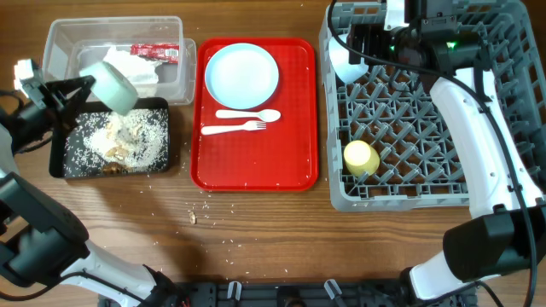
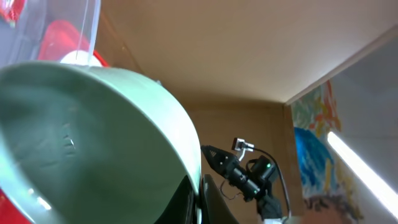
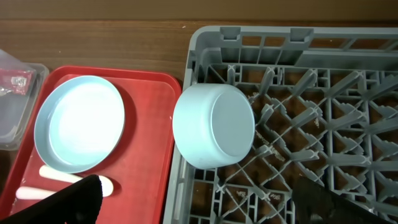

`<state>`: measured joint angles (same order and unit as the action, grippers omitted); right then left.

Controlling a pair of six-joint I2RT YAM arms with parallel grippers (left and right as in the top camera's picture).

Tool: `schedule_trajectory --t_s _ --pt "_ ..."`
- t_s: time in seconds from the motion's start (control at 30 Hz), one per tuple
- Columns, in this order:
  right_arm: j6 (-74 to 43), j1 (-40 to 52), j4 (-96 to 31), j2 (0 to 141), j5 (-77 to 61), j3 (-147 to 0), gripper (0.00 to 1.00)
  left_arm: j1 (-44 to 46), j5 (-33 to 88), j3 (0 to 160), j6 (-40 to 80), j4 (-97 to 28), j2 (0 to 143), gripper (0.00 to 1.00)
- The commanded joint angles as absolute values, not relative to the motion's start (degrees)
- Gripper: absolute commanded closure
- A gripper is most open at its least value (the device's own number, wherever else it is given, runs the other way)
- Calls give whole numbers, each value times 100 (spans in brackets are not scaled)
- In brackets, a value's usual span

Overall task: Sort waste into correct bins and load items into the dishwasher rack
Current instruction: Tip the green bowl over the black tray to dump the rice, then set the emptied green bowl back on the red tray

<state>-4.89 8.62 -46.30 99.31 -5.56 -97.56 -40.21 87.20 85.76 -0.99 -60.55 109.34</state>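
Left end effector (image 1: 89,83), clamped on a tipped pale blue-green round bowl (image 1: 116,89), should hold the rim over the shallow black rectangular tray (image 1: 61,164) below it.

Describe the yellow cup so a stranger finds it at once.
Look at the large grey rack on the right. Near its front-left corner sits a small cup, the only yellow thing; the rack's other item is a pale blue bowl.

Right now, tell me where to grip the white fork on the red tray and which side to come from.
Grip the fork at mid-handle, probably best from straight above. It lies flat on the red tray, handle left, tines right, so close across its narrow width. The spoon lies close on its far side; the near side is bare tray.
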Motion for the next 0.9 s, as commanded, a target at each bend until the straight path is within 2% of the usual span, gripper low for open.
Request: schedule_trajectory --t_s 0.0,0.3,0.4,0.53,0.7,0.77,0.87 --pt "-451 864 -4635 9992 -611 -9778 1 -4167 9037 8615 224 -6031 10991 96" --pt "-464 864 -4724 9992 -611 -9776 1 -4108 8396 8615 215 -6622 10989 96" --pt "-467 864 -4722 9992 -611 -9778 1 -3780 8366 8615 -226 -7124 10982 96" --pt "-467 864 -4724 9992 -611 -9778 1 -3048 7463 8615 -281 -7140 10982 96" --pt "-499 864 -4724 9992 -657 -9778 1 -1227 6121 8615 -1 -6488 10982 96" --pt "-556 867 -4764 9992 -707 -9778 1 -73 4200 8615 1087 -5944 10982 96" --pt "-556 864 -4781 9992 -917 -9778 1 819 2799 8615 1601 -5730 10984 96"
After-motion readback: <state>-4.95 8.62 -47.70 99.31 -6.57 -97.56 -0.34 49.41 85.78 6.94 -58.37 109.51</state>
